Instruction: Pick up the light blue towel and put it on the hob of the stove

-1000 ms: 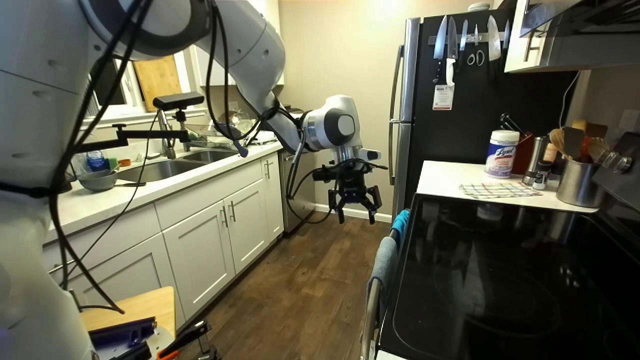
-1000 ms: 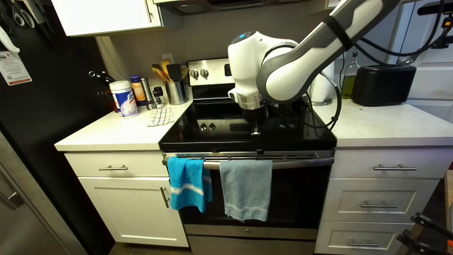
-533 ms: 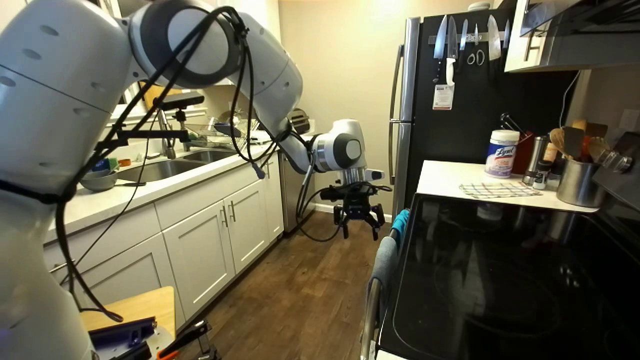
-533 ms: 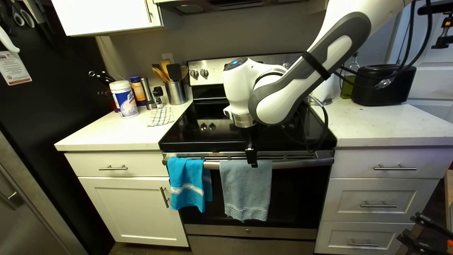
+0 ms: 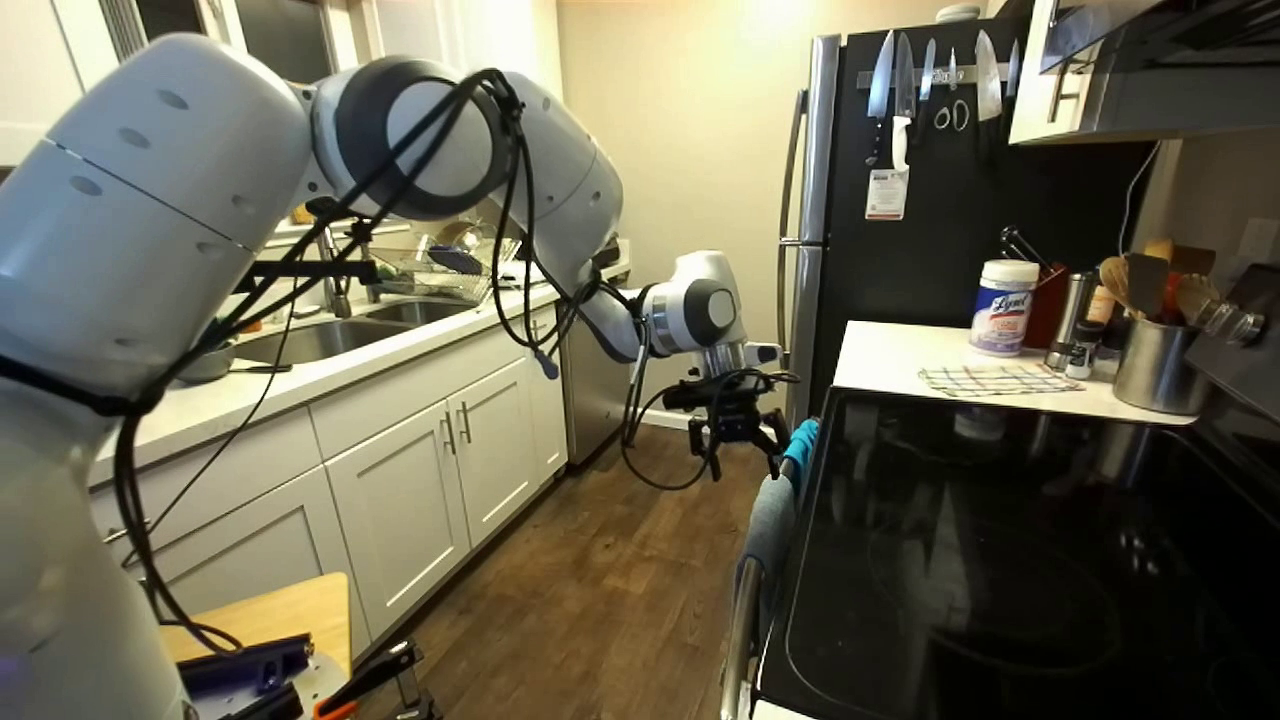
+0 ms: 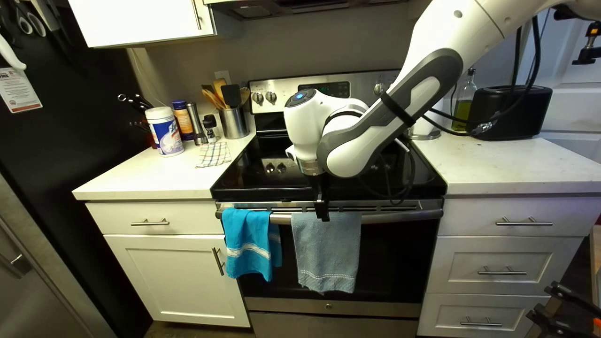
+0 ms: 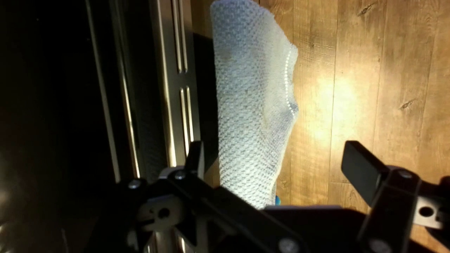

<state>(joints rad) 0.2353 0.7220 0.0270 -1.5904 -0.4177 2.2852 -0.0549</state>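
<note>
I have my fingers (image 7: 364, 172) spread wide, one left of centre and one right of it in the lower half of the wrist view. The light blue towel (image 7: 246, 95) runs from the top of that frame down into the gap I see between them; whether I touch it, I cannot tell. To its right lies the brightly lit wooden floor (image 7: 351, 105), and to its left the stove's metal trim (image 7: 174, 105).

In an exterior view the light blue towel hangs over the oven handle (image 6: 399, 217), just below the middle of the frame, and my fingers cover a bit of its top edge. A bright blue towel (image 6: 246, 241) with a white stripe hangs to its left on the same handle, near but apart. My arm (image 6: 422, 70) slants in from the upper right.

In an exterior view the hob of the stove (image 5: 960, 580) fills the lower right, black and glossy, and my fingers hang to the left of it. Above it in the frame, on the bench (image 5: 880, 350), a checked cloth (image 5: 1000, 380) lies flat near a Lysol canister (image 5: 1003, 318), and a metal pot (image 5: 1155, 375) holds utensils (image 5: 1145, 285). Knives (image 5: 988, 80) hang on the black refrigerator (image 5: 970, 260) at the upper right.
</note>
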